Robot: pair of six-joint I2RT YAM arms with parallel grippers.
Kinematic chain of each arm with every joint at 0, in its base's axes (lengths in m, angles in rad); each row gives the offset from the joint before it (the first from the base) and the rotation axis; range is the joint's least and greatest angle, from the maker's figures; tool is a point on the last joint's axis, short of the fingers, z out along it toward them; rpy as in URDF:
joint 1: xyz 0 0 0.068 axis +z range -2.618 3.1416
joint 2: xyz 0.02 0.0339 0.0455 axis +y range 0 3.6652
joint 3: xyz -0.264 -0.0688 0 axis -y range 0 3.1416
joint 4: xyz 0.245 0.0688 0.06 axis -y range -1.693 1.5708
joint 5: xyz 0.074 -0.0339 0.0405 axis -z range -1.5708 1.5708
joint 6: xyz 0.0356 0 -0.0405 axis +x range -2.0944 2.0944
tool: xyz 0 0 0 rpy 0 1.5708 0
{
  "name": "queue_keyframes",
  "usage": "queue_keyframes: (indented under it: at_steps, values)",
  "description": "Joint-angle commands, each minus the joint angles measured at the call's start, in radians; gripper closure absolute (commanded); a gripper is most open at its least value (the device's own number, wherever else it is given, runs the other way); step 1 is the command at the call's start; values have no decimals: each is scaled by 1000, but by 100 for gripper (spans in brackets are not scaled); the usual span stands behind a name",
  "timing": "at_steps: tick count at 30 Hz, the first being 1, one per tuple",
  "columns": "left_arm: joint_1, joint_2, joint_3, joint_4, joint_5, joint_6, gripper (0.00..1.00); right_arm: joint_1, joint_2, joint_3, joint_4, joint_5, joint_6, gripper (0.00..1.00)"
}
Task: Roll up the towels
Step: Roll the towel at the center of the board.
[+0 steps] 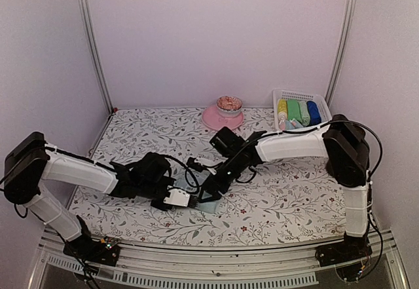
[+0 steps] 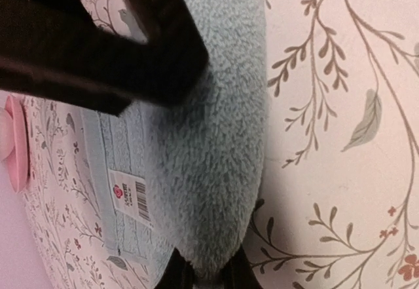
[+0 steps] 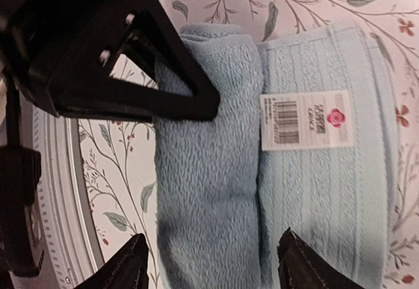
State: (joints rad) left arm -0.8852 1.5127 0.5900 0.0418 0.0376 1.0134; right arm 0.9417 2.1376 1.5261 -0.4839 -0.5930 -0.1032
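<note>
Four rolled towels lie side by side in the white basket at the far right of the surface. One pale blue towel sits at the near middle between the arms, roughly half rolled — a fat roll along one edge, the flat part with the barcode label not yet wound up. The left gripper looks pinched on one end of that roll, while the right gripper stands with fingers apart astride the towel, gripping nothing.
</note>
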Motion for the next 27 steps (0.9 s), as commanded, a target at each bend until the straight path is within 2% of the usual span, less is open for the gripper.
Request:
queue_keyframes:
  at_steps: [1,9,13,19,27]
  values:
    - [36,51,135,-347,115,-48,100,1,-191,-143,108,242,-47,29]
    - [103,187,358,-612,240,-84,100,21,-610,-652,540,435,-86,23]
    - [135,269,465,-735,299,-79,100,107,-718,-798,662,597,-148,22]
    - [169,399,622,-892,354,-73,100,258,-620,-796,727,807,-273,22]
    - [181,517,709,-965,352,-67,100,361,-320,-594,692,1013,-388,25]
